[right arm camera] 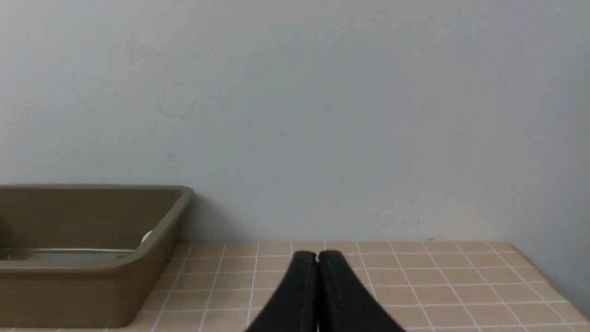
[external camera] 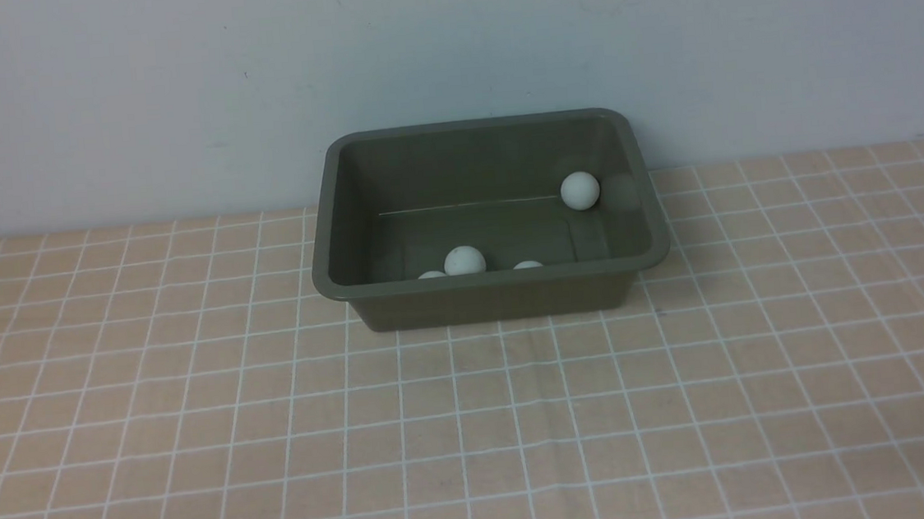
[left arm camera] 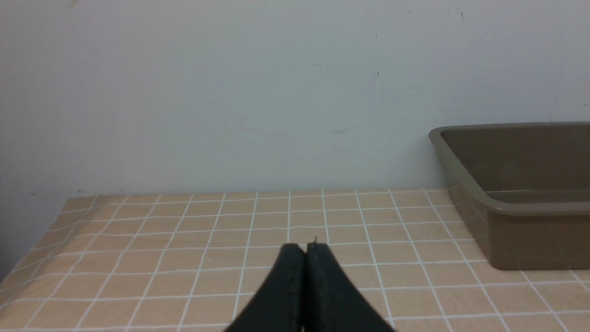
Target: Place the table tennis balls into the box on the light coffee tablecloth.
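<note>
I see 4 table tennis balls (external camera: 464, 260) inside the box (external camera: 493, 277) on the light coffee tablecloth (external camera: 475, 423). They look light, hard and prone to roll; I'd pinch across the middle. My left end effector (left arm camera: 306, 249) and right end effector (right arm camera: 317, 256) are clenched, empty.

We seem to be at a plain test setup, more a lab bench than a home: a bare, pale grey-white painted wall (external camera: 168, 93) with faint scuffs rises directly behind a table covered by a light peach-beige cloth with a thin white grid (external camera: 196, 445). Only an olive-green rectangular plastic tub (external camera: 495, 296) stands on it, with no furnishings around.
</note>
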`<state>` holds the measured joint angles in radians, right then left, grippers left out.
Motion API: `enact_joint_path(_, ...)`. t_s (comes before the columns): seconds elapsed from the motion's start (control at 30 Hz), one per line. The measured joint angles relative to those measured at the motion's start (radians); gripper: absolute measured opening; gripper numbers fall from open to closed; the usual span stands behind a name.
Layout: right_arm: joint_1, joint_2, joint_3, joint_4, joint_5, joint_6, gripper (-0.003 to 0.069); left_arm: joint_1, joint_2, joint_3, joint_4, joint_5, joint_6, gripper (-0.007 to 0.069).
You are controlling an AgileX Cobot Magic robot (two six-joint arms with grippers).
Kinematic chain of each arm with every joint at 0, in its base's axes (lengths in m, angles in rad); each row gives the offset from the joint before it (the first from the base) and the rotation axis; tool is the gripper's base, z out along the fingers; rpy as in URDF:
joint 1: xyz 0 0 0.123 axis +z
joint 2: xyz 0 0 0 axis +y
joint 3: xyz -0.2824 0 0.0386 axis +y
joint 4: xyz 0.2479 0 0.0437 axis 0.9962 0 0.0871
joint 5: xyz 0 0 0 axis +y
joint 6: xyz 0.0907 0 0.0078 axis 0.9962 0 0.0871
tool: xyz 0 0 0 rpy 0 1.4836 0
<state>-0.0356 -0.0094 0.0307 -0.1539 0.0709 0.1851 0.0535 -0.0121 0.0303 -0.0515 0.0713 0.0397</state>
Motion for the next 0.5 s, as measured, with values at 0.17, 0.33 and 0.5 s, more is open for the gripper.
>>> enact_joint_path(0.17, 0.003, 0.0, 0.0, -0.007, 0.006, 0.0, -0.0018, 0.0, 0.0, 0.0, 0.0, 0.0, 0.0, -0.0069)
enact_joint_path(0.33, 0.003, 0.0, 0.0, -0.007, 0.034, 0.001, -0.0018, 0.0, 0.0, 0.0, 0.0, 0.0, 0.0, -0.0069)
enact_joint_path(0.5, 0.003, 0.0, 0.001, -0.006, 0.094, 0.009, -0.0018, 0.0, 0.0, 0.0, 0.0, 0.0, 0.0, -0.0069)
